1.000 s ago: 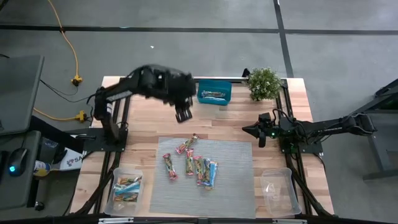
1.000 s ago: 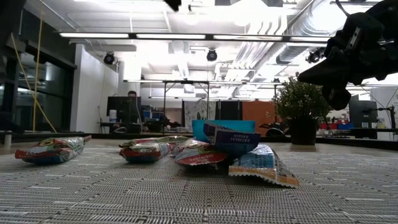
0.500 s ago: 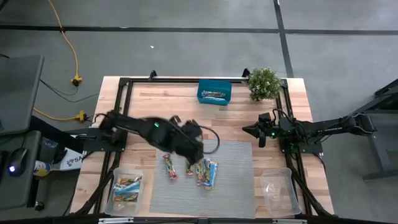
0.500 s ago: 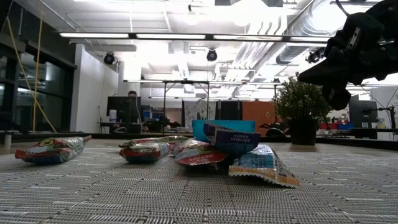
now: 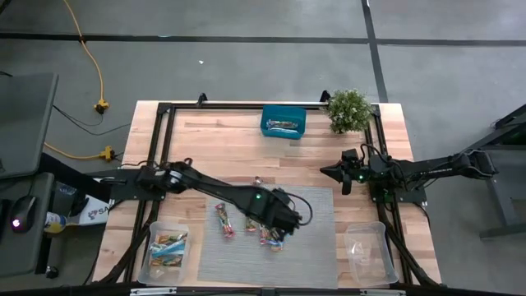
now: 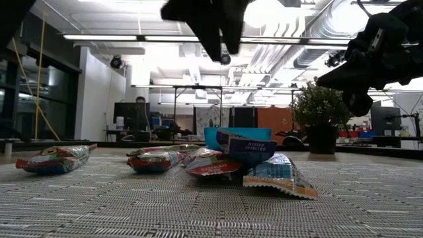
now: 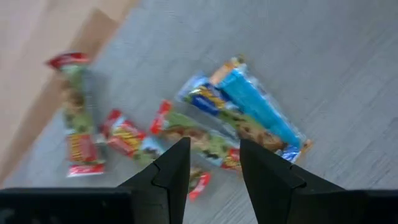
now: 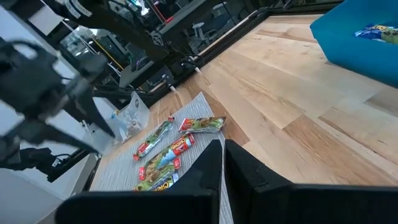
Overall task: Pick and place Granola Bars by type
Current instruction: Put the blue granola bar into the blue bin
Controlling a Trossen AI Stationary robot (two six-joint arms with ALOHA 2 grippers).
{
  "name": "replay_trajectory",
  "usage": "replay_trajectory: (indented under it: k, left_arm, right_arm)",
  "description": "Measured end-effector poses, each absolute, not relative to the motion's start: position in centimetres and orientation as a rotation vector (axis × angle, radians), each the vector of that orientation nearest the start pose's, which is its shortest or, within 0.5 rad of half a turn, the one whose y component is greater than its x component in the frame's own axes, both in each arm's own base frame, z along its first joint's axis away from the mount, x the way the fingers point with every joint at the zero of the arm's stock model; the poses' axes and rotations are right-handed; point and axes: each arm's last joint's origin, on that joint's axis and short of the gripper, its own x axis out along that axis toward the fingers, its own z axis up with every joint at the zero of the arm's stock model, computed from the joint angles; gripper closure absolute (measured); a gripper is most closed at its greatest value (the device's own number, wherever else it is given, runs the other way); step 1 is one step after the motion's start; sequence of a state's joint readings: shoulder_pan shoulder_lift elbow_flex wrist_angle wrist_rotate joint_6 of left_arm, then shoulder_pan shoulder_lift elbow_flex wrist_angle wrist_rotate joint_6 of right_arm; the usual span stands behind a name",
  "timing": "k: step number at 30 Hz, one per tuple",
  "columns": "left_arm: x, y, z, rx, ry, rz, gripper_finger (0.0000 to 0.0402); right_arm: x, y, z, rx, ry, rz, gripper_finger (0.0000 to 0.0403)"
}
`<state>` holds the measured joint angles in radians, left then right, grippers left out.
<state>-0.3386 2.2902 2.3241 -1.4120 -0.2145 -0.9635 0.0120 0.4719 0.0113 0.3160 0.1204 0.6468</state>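
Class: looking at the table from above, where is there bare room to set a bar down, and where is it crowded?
Free: the wood between the teal box and the grey mat, and the mat's right side near the empty tub. Crowded: the mat's middle, where granola bars cluster beneath the left gripper.

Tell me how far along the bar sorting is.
Partly done: bars already lie in the left clear tub and the teal box. The left gripper hovers open and empty above the bars on the mat. The right tub looks empty; the right gripper waits, shut.
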Motion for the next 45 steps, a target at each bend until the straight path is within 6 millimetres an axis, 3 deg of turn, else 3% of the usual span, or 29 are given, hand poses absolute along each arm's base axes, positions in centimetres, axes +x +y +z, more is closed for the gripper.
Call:
replay_trajectory:
  k: [11, 20, 34, 45]
  left_arm:
    - [45.7, -15.4, 24.7, -0.541, 1.194, 0.447, 0.0266]
    - [46.0, -15.0, 23.8, -0.595, 1.202, 0.513, 0.0266]
    - [45.8, -15.4, 23.9, -0.619, 1.137, 0.595, 0.0266]
    - [45.6, -16.8, 21.6, -0.559, 1.189, 0.647, 0.0266]
  right_arm:
    - [12.6, -0.2, 15.4, 0.635, 0.108, -0.152, 0.0402]
    - [12.6, -0.2, 15.4, 0.635, 0.108, -0.153, 0.0402]
    - [12.6, -0.2, 15.4, 0.635, 0.108, -0.153, 0.0402]
    - [12.6, -0.2, 15.4, 0.635, 0.109, -0.153, 0.0402]
